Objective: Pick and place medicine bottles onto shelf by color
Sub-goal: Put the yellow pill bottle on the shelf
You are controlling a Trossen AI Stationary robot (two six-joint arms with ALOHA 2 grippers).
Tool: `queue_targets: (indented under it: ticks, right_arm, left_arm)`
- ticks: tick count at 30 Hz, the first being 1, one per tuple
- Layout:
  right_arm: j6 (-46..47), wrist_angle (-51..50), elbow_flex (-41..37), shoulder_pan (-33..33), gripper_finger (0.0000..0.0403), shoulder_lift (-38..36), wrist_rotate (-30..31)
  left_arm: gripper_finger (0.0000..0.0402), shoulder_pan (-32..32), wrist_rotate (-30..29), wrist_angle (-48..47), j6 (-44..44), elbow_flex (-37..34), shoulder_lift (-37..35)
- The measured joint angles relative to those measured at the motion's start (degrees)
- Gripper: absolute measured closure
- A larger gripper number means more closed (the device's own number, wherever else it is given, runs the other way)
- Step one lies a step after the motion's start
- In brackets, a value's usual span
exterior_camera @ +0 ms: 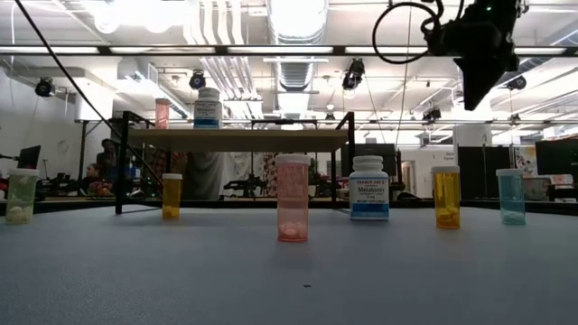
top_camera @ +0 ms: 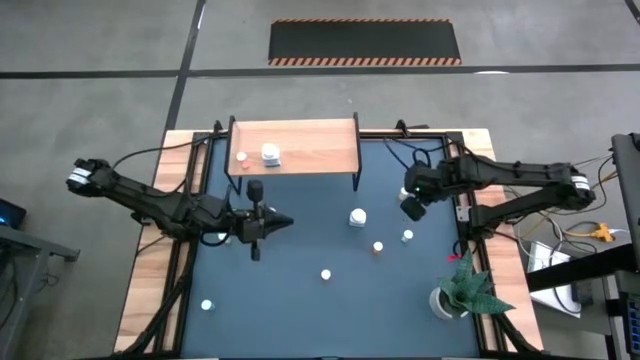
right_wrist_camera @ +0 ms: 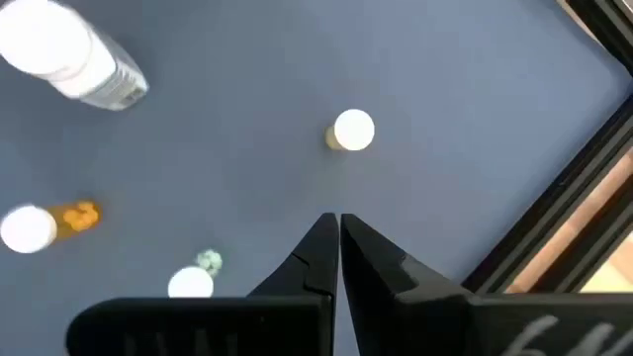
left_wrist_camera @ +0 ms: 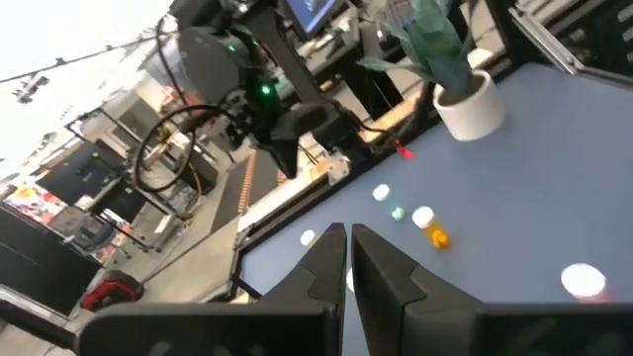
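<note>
The shelf (top_camera: pixel 300 146) stands at the mat's far edge on black legs and bears a white bottle (top_camera: pixel 270 154) and a small one (top_camera: pixel 241 157). Other medicine bottles stand loose on the dark mat: a larger white one (top_camera: pixel 357 216), an orange one (top_camera: pixel 378 247), a greenish one (top_camera: pixel 407 236) and a white-capped one (top_camera: pixel 326 273). My left gripper (top_camera: pixel 288 223) hovers shut near the mat's left side, pointing level toward the right edge. My right gripper (top_camera: pixel 411 209) hangs shut above the mat's far right, pointing down, over bare mat (right_wrist_camera: pixel 338 222).
A white pot with a green plant (top_camera: pixel 458 292) sits at the near right corner. One more bottle (top_camera: pixel 207 305) stands near the front left. The low view shows a row of bottles, among them a pink one (exterior_camera: pixel 292 197) and a teal one (exterior_camera: pixel 510 196).
</note>
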Motion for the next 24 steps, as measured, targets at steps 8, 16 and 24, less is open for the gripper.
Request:
queue_targets:
  ticks: [8, 16, 24]
  right_arm:
    - [3.82, 3.16, -2.29, -2.98, 0.0341, 1.54, -0.20]
    - [8.98, 11.78, -6.66, -5.96, 0.0239, 6.56, 4.87]
    - [7.30, 18.07, -8.86, -7.65, 0.0214, 11.59, 4.84]
  left_arm:
    - [0.0398, -0.01, -3.31, -0.07, -0.41, -0.40, -1.63]
    - [0.0398, -0.13, -5.54, -0.48, -0.62, -0.77, -3.10]
    - [0.0398, -0.15, -6.87, -0.44, -0.71, -2.65, -5.59]
